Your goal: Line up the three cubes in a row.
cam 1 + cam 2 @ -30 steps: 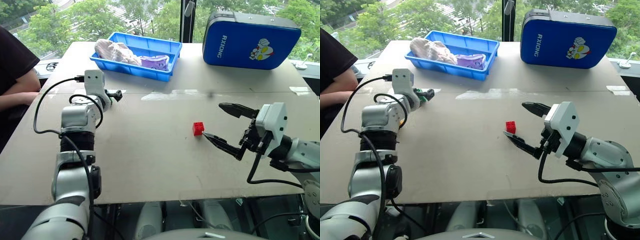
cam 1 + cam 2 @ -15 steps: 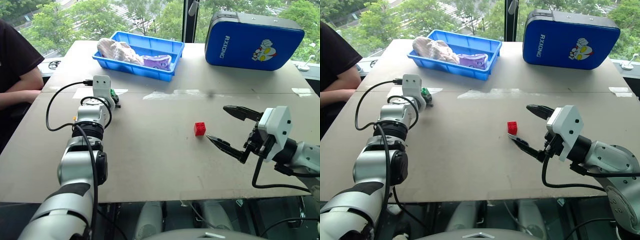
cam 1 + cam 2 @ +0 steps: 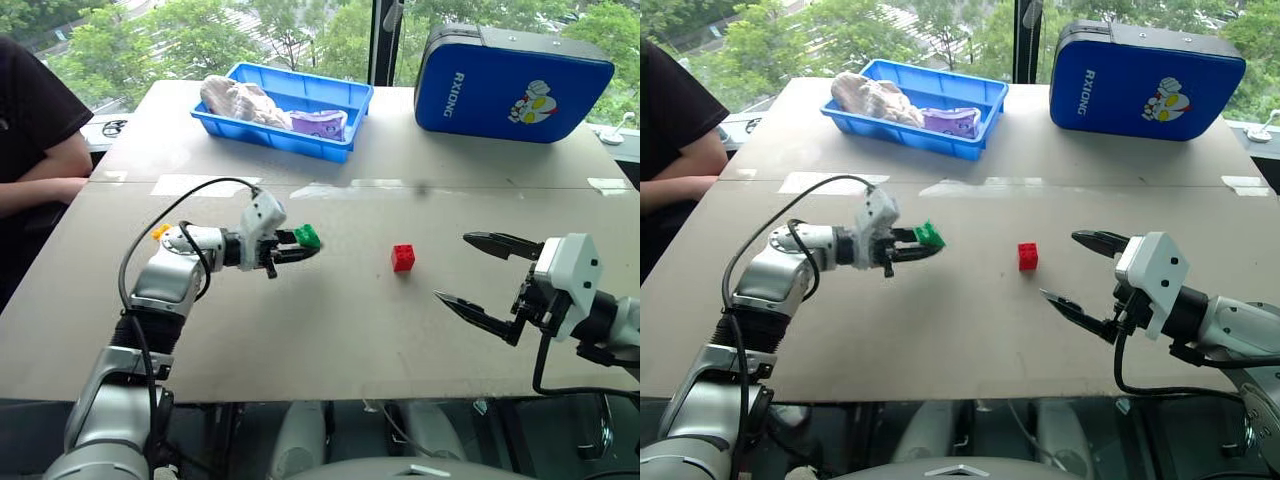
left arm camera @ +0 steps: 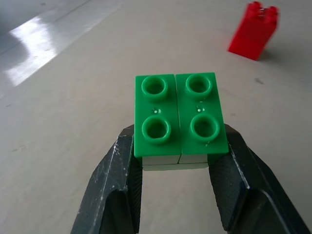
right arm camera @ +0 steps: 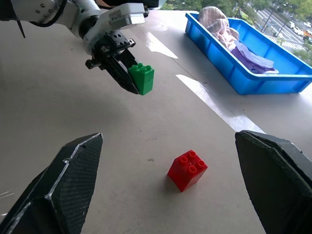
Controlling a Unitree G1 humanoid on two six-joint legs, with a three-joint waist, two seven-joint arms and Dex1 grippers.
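A pale table (image 3: 300, 330) stands before windows (image 3: 300, 30) showing green trees.

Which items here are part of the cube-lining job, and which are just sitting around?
Job items:
- green cube, held off the table in the left gripper
- red cube, standing on the table
- right gripper, open, holding nothing

Just lying about:
- blue tray with cloths
- blue case
- person's arm at the table edge
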